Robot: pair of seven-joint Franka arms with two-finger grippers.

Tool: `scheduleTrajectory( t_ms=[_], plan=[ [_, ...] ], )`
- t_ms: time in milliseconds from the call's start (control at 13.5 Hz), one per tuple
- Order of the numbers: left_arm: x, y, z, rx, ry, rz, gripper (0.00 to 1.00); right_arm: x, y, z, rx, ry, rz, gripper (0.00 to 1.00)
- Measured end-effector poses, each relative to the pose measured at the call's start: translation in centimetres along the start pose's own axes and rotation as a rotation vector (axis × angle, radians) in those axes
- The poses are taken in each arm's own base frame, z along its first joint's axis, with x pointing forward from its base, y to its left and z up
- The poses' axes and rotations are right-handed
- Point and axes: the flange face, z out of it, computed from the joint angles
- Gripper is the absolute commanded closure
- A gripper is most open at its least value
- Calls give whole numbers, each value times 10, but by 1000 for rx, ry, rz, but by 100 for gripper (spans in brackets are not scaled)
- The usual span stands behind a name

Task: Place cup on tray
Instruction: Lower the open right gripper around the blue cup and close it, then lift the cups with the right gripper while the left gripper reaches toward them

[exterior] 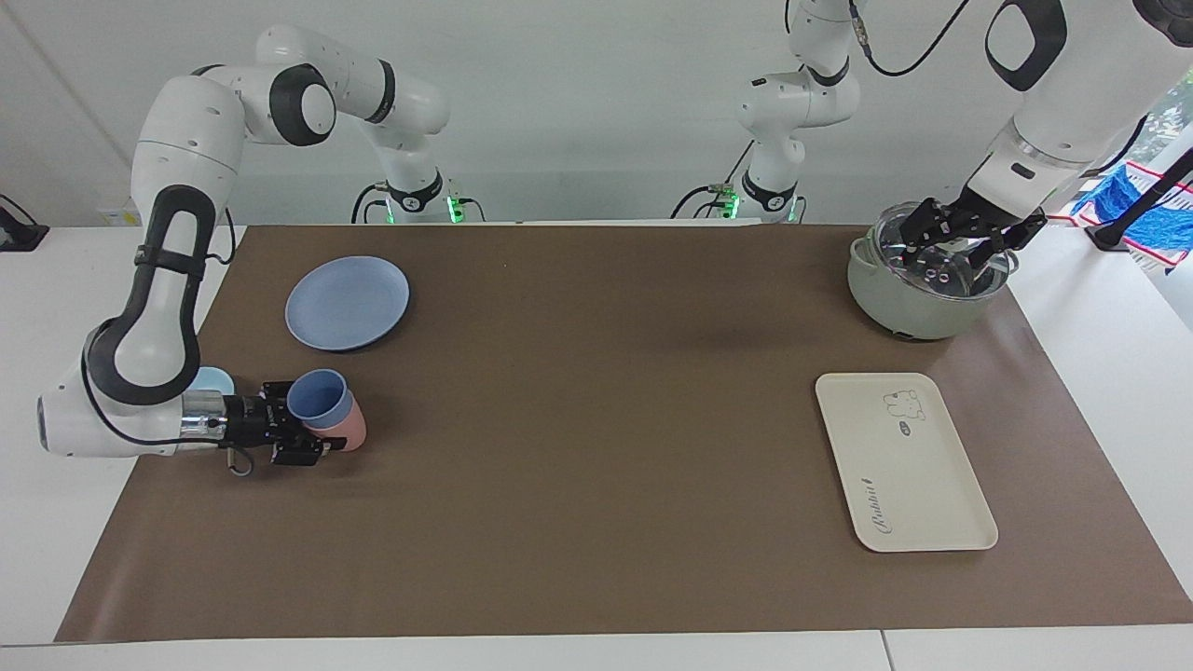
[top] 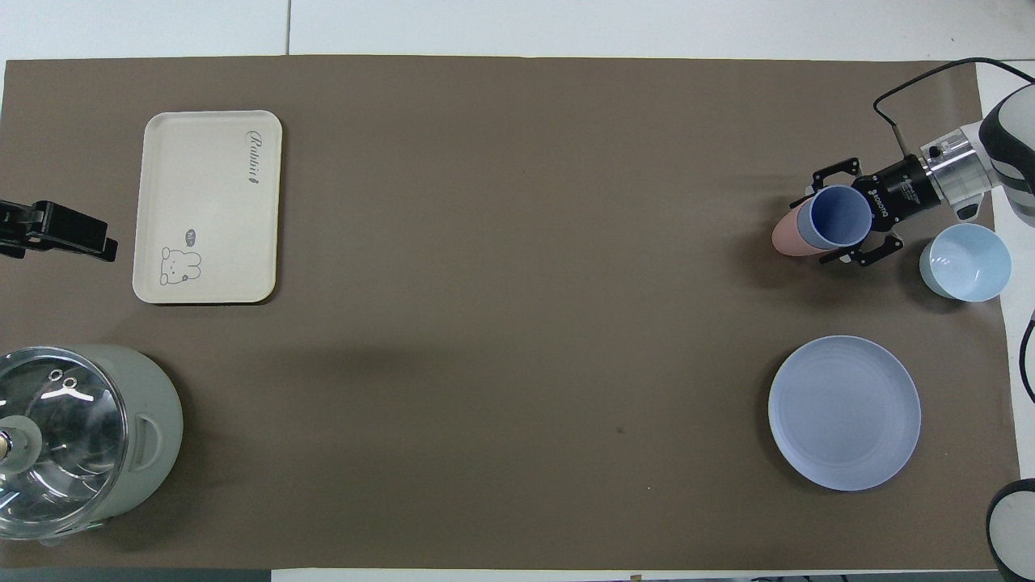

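Note:
The periwinkle-blue cup (exterior: pixel 317 396) is upright between the fingers of my right gripper (exterior: pixel 300 421) at the right arm's end of the table. It also shows in the overhead view (top: pixel 841 217), with the right gripper (top: pixel 847 213) open around it. It rests in the pink cup (exterior: pixel 349 431). The cream-white tray (exterior: pixel 918 485) lies bare at the left arm's end, also in the overhead view (top: pixel 206 162). My left gripper (exterior: pixel 969 244) is open and waits in the air by the pot.
A grey-green pot with a glass lid (exterior: pixel 918 312) stands nearer to the robots than the tray. A round blue plate (exterior: pixel 347 303) and a light-blue bowl (top: pixel 966 263) lie near the cups. The pink cup (top: pixel 786 236) touches the periwinkle-blue cup.

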Motion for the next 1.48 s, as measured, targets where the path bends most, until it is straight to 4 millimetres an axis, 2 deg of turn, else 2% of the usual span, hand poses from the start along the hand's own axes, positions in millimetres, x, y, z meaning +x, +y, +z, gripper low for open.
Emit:
scheduleTrajectory(
  t_ms=[74, 148, 445, 594, 668, 816, 1039, 1261, 1484],
  plan=[
    [0, 0, 0, 0, 0, 0, 0, 0, 1, 0, 2, -4, 0, 97],
    [0, 0, 0, 0, 0, 0, 0, 0, 1, 0, 7, -9, -3, 100],
    [0, 0, 0, 0, 0, 0, 0, -7, -5, 1, 27, -34, -2, 100],
    [0, 0, 0, 0, 0, 0, 0, -23, -21, 5, 55, -69, 77, 100],
    [0, 0, 0, 0, 0, 0, 0, -38, -35, 6, 71, -70, 119, 100],
    [0, 0, 0, 0, 0, 0, 0, -79, -63, 9, 81, -65, 148, 100],
    [0, 0, 0, 0, 0, 0, 0, -160, -112, 30, 73, -26, 227, 100],
    [0, 0, 0, 0, 0, 0, 0, -257, -159, 70, 87, 38, 305, 100],
    [0, 0, 0, -1, 0, 1, 0, -331, -186, 108, 117, 73, 388, 100]
  ],
)
